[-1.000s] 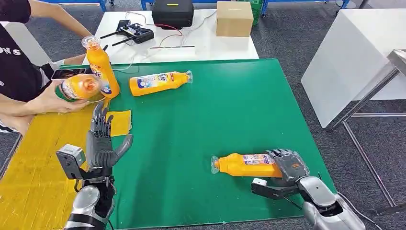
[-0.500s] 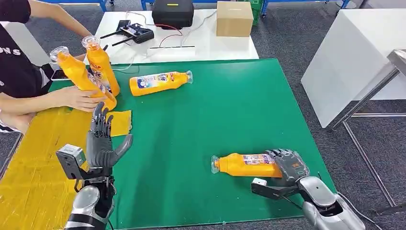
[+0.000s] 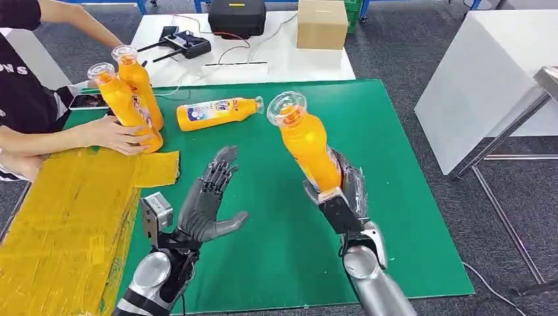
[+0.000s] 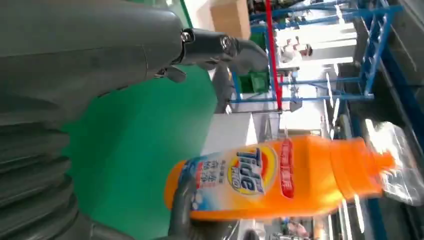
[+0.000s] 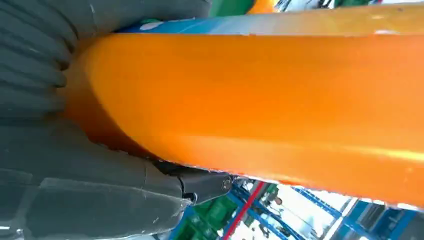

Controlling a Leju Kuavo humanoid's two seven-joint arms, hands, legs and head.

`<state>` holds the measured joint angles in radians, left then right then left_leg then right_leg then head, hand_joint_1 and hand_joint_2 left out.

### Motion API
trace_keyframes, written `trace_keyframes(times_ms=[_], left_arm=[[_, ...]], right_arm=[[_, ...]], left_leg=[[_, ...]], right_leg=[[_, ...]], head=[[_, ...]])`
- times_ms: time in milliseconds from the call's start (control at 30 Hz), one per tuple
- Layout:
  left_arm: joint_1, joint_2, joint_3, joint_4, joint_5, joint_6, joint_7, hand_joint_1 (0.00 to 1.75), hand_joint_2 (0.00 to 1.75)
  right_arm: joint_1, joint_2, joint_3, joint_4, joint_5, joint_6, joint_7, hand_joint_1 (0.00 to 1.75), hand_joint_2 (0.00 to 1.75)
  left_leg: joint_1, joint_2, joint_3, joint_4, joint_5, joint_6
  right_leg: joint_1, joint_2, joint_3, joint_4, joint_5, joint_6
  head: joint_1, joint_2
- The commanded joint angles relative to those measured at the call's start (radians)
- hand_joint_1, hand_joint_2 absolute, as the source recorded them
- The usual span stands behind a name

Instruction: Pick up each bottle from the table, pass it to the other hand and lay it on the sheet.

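**Bottle held aloft, ready for handover**

The right hand (image 3: 342, 187) grasped the orange bottle (image 3: 304, 141) by its base, above the green mat (image 3: 395, 164); its long axis stood near upright, clear cap uppermost, tilted toward the robot's left. The left hand (image 3: 209, 201) was released, fingers spread, palm toward the bottle, just beside it and apart. Smooth glossy plastic, rounded body, printed label. The yellow sheet (image 3: 59, 217) lay beyond the left hand
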<state>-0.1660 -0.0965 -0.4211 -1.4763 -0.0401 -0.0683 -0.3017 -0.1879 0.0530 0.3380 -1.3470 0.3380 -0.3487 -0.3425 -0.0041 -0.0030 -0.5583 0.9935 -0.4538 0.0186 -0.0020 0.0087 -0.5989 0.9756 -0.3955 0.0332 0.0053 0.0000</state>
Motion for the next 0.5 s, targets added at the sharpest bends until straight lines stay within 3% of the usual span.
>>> trace_keyframes(times_ms=[33,500], left_arm=[[-0.060,0.056,-0.087,0.045,0.011,-0.007,-0.001,0.00,1.75],[-0.088,0.053,-0.095,0.064,0.032,-0.019,0.000,0.00,1.75]], right_arm=[[-0.049,0.068,0.010,0.058,-0.019,0.004,-0.013,1.75,1.75],[-0.078,0.097,0.110,0.178,0.016,0.039,-0.010,1.75,1.75]], left_leg=[[0.000,0.002,0.003,-0.001,-0.001,-0.001],[0.000,0.001,0.002,-0.001,-0.001,-0.001]], right_leg=[[0.000,0.001,0.002,0.000,-0.001,0.000],[-0.001,0.001,0.001,-0.001,0.000,0.000]], head=[[-0.001,0.000],[0.000,0.000]])
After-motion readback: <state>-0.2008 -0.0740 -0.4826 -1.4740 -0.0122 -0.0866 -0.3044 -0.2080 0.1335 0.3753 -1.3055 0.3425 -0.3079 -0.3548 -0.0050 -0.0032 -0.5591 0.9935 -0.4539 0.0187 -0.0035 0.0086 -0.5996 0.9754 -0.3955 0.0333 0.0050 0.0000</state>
